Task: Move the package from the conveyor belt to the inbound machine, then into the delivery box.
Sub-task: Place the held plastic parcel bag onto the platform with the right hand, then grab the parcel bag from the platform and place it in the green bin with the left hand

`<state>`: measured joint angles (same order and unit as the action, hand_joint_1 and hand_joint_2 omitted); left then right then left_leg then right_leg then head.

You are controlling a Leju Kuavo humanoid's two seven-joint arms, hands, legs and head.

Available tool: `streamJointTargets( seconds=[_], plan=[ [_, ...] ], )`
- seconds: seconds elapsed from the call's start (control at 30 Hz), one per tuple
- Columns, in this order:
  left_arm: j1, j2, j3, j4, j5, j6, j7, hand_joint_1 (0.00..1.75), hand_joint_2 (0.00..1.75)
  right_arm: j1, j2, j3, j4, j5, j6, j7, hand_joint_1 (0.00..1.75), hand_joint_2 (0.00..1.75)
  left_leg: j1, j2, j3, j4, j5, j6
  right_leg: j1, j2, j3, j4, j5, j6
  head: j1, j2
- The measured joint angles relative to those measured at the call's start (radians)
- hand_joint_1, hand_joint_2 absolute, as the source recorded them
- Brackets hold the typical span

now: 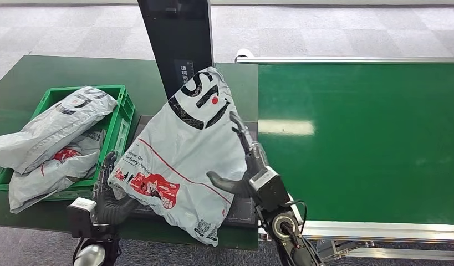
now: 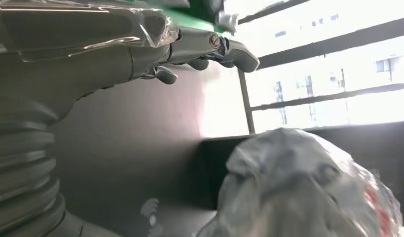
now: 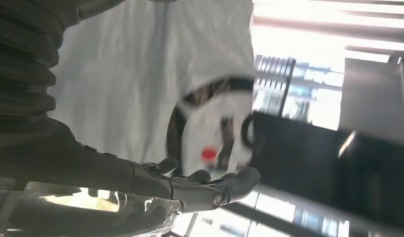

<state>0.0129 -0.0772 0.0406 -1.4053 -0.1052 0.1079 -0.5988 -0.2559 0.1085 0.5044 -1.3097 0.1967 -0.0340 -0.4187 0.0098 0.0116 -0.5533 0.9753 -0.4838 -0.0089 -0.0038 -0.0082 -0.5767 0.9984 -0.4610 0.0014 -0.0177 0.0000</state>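
Observation:
A large grey mailer package [image 1: 180, 155] with black lettering and a red print is held tilted between my two hands over the inbound machine's black platform [image 1: 242, 211]. Its top leans toward the machine's dark upright screen [image 1: 177, 39]. My left hand [image 1: 109, 194] presses its lower left corner, fingers pointing up. On the package's right edge my right hand [image 1: 244, 166] has its thumb in front and its fingers stretched upward. The right wrist view shows the package [image 3: 140, 89] just behind the extended right hand [image 3: 180, 185]. The left wrist view has the left hand [image 2: 140, 49] and crumpled grey plastic [image 2: 298, 192] beside it.
A green delivery crate [image 1: 122, 111] stands at the left on the dark green table [image 1: 41, 77], with grey mailer bags [image 1: 52, 127] spilling over its near rim. The green conveyor belt [image 1: 357, 138] with a silver frame lies to the right of the machine.

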Motion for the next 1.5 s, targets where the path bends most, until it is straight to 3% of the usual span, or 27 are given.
streamJointTargets(
  seconds=[0.23, 0.4, 0.57, 0.7, 0.87, 1.03, 1.17, 1.5],
  plan=[
    [0.045, 0.019, 0.121, -0.066, -0.143, 0.051, 0.03, 0.0, 1.75, 0.157, -0.046, -0.225, -0.092, -0.04, -0.018, -0.014, 0.0, 1.75, 0.0, 0.0, -0.001, 0.0, -0.001, 0.0, 0.0, 0.0, 0.0, 0.0, -0.001, 0.0, 0.0, 0.0],
    [0.054, 0.048, 0.221, -0.073, -0.395, 0.195, 0.058, 0.0, 1.75, 0.276, -0.052, -0.344, -0.178, -0.041, -0.007, -0.023, 0.0, 1.75, 0.0, 0.0, -0.001, 0.0, -0.001, 0.0, 0.0, 0.0, -0.001, 0.0, -0.001, 0.0, 0.0, 0.0],
    [0.052, 0.066, 0.275, -0.068, -0.452, 0.227, 0.067, 0.0, 1.75, 0.318, -0.052, -0.39, -0.225, -0.038, 0.001, -0.023, 0.0, 1.75, 0.0, 0.0, 0.0, 0.0, -0.001, 0.0, 0.0, 0.0, 0.0, 0.0, -0.001, 0.0, 0.0, 0.0],
    [0.051, 0.09, 0.304, -0.048, -0.563, 0.315, 0.095, 0.0, 1.75, 0.338, -0.052, -0.406, -0.244, -0.039, 0.001, -0.023, 0.0, 1.75, 0.0, 0.001, 0.0, 0.0, -0.001, 0.0, 0.0, 0.0, 0.0, 0.0, -0.001, 0.0, 0.0, 0.0],
    [0.054, 0.114, 0.361, -0.012, -0.671, 0.371, 0.071, 0.0, 1.75, 0.362, -0.053, -0.421, -0.26, -0.055, -0.002, -0.033, 0.0, 1.75, 0.0, 0.0, 0.0, 0.0, -0.001, 0.0, 0.0, 0.0, 0.0, 0.0, -0.001, 0.0, 0.0, 0.0],
    [0.074, 0.101, 0.349, 0.021, -0.846, 0.455, 0.045, 0.0, 1.75, 0.371, -0.053, -0.438, -0.272, -0.081, -0.011, -0.042, 0.0, 1.75, 0.0, 0.0, 0.0, 0.0, -0.001, 0.0, 0.0, 0.0, 0.0, 0.0, -0.001, 0.0, 0.0, 0.0],
    [0.099, 0.077, 0.296, 0.048, -0.898, 0.481, 0.031, 0.0, 1.75, 0.384, -0.052, -0.459, -0.291, -0.092, -0.025, -0.046, 0.0, 1.75, -0.001, 0.0, 0.0, 0.0, -0.001, 0.0, -0.001, 0.0, 0.0, 0.0, -0.001, 0.0, 0.0, 0.0],
    [0.144, 0.052, 0.127, 0.085, -0.785, 0.528, 0.011, 0.0, 1.75, 0.391, -0.051, -0.498, -0.316, -0.112, -0.046, -0.047, 0.0, 1.75, -0.001, 0.0, 0.0, 0.0, -0.001, 0.0, -0.001, 0.0, 0.0, 0.0, -0.001, 0.0, 0.0, 0.0]
  ],
)
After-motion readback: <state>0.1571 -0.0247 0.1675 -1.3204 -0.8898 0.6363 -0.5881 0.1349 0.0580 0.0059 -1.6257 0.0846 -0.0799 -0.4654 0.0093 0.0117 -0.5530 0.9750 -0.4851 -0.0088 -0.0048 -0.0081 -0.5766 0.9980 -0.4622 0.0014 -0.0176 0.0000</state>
